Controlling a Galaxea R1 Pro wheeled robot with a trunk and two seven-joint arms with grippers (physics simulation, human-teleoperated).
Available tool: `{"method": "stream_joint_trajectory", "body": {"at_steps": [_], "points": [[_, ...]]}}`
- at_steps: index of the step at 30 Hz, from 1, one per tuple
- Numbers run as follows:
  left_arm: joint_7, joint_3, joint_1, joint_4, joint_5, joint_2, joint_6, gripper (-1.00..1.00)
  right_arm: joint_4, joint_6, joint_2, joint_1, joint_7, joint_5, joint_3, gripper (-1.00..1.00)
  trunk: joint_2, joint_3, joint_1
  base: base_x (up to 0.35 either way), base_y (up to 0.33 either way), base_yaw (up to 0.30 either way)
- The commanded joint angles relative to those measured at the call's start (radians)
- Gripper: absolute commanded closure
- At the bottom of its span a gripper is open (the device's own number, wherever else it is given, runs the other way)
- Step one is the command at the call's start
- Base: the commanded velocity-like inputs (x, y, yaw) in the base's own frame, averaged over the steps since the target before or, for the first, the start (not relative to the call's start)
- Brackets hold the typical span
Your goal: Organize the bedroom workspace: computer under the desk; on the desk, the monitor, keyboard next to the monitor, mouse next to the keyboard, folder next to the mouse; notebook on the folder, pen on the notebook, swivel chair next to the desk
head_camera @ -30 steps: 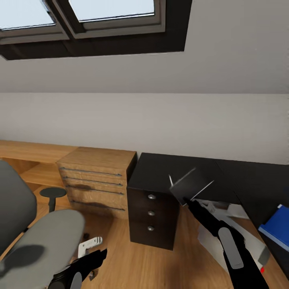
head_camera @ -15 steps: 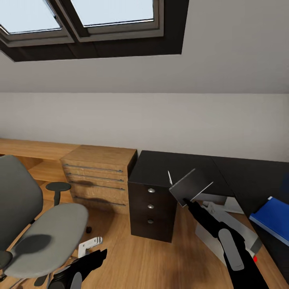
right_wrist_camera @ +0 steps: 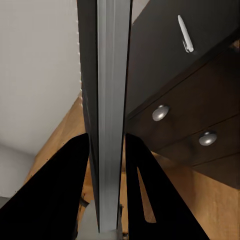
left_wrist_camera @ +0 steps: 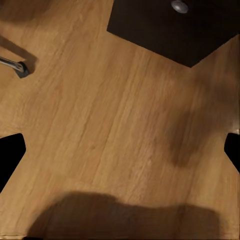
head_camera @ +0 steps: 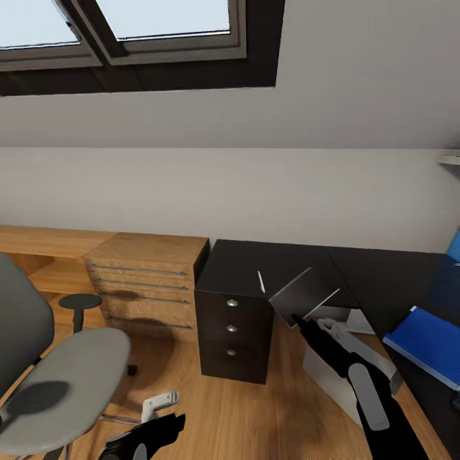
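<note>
The right gripper [head_camera: 298, 319] clamps the notebook [head_camera: 303, 295] edge-on above the desk [head_camera: 268, 268] near the pen [head_camera: 260, 281], and should carry it level toward the folder [head_camera: 427, 344], squaring it before release.

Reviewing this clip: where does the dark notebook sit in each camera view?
Head view: notebook centre-right, tilted, clamped by the right end effector.
Right wrist view: edge-on, a tall grey strip between the fingers.
Left wrist view: wood floor instead.
Shared landmark: black drawer unit with round knobs, also at and.
</note>
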Motion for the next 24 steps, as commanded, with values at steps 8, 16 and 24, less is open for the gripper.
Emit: {"method": "stream_joint_trajectory", "body": {"at_steps": [8,16,24], "points": [[0.002,-0.002,0.000,0.332,0.004,-0.001,-0.289,-1.00,-0.023,0.066,-0.001,-0.001,0.031,-0.032,-0.006,1.00,0.027,0.011,-0.015,0.000,0.000,-0.052],[0.001,-0.003,0.000,0.388,0.003,0.043,-0.352,-1.00,-0.023,0.202,-0.022,-0.001,0.036,-0.125,-0.170,1.00,0.083,0.037,-0.046,0.000,0.000,-0.154],[0.001,-0.003,0.000,0.389,0.003,0.043,-0.352,-1.00,-0.022,0.246,-0.023,-0.001,0.036,-0.154,-0.234,1.00,0.139,0.062,-0.077,0.000,0.000,-0.072]]}}
